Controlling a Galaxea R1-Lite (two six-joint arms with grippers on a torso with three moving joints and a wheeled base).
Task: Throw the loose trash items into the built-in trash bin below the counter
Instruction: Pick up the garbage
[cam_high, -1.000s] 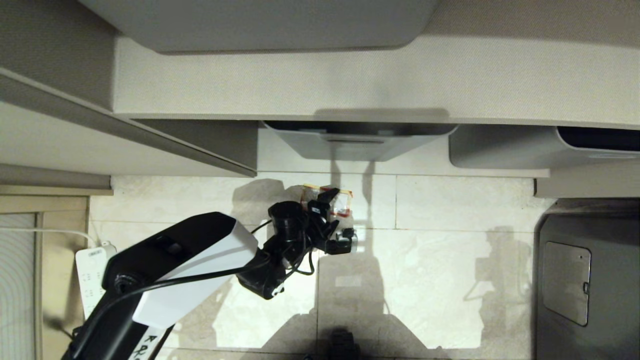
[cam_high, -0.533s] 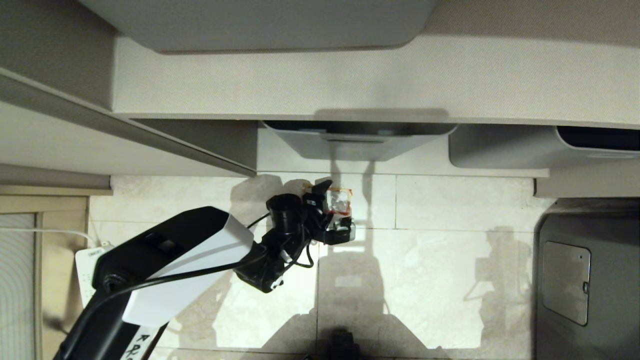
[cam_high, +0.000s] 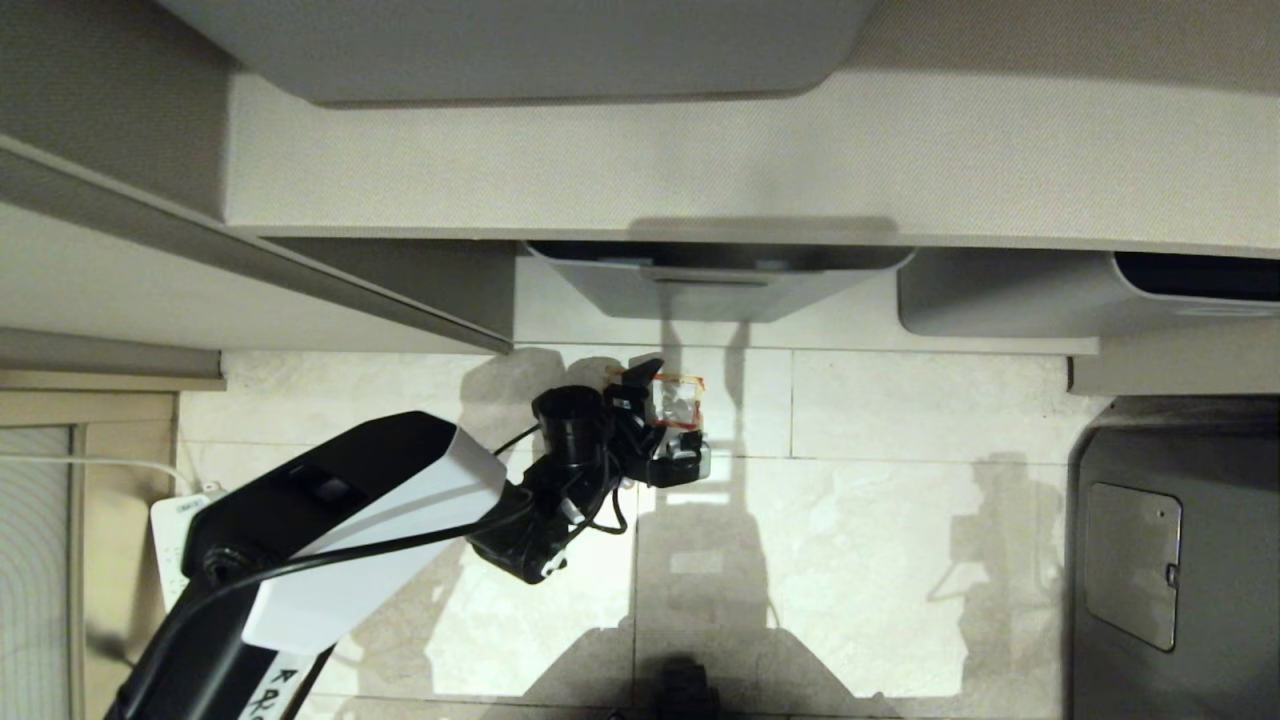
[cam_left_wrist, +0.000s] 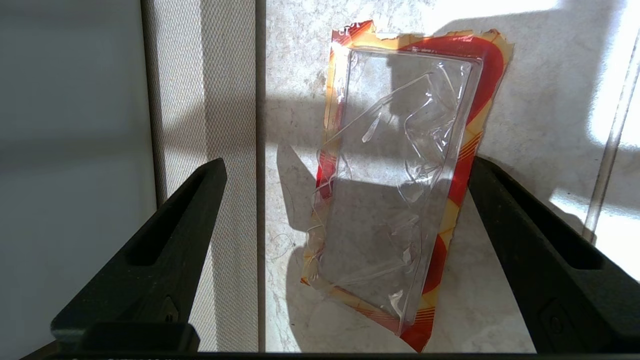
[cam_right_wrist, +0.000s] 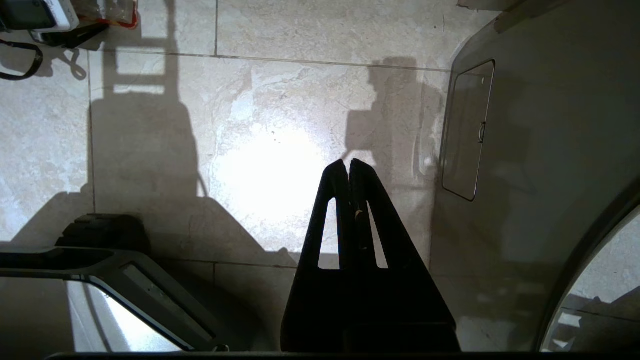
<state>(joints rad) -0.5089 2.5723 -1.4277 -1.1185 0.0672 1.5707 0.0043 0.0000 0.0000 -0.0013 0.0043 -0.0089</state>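
1. Left gripper wide open, low over the floor, jaws straddling the wrapper; nothing gripped yet.
2. Wrapper: clear with a red-and-yellow edge, lying flat on the tile just beside the beige cabinet base, below the grey tubs.
3. Right gripper shut and empty, parked over bare tile, well apart from the work.
4. Risk, thin film flat on hard tile: fingertips likely to slide over it or scrape the floor rather than get under an edge; a crumpled ridge in the middle looks like the better bite.
5. Risk, one finger sits near the cabinet base; closing off-centre could jam it against that edge, or push the wrapper underneath and out of reach.
6. Risk, a slack pinch on slippery plastic: could drop on the way to the bin.
7. Room: open tile to the right and towards the robot; shelf and tubs overhang close above, so lifting straight up looks tight, and backing out first looks safer.
8. Bin flap not in view.
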